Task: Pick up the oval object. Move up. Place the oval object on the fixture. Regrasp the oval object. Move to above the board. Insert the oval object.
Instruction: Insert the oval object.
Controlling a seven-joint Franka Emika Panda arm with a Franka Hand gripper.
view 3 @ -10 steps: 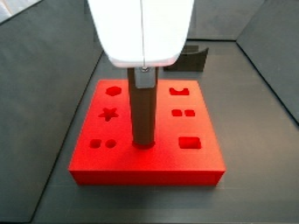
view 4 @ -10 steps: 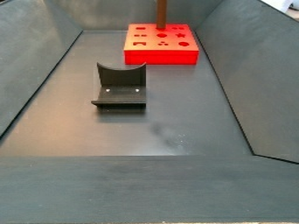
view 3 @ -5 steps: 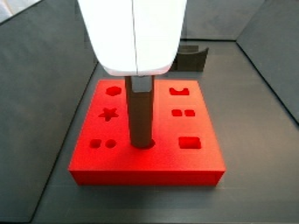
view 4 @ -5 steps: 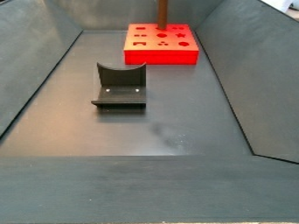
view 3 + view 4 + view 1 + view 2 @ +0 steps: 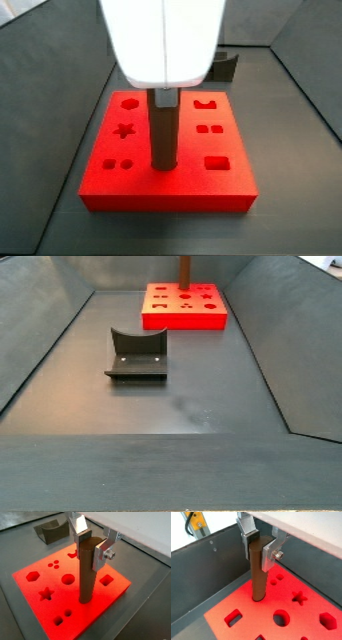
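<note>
In a side view the white wrist housing covers the end effector (image 5: 163,93), so most of its fingers and the oval object's (image 5: 163,130) top are hidden, along with most of the fixture (image 5: 222,66). In both wrist views the end effector (image 5: 92,543) is cut off above the fingers (image 5: 249,534). The oval object's lower end sinks into the board (image 5: 40,597); how deep cannot be told. The board's near corner leaves the frame. In a side view the oval object (image 5: 185,268) is cropped above, and the board's (image 5: 185,318) cut-outs are perhaps too small to tell apart.
</note>
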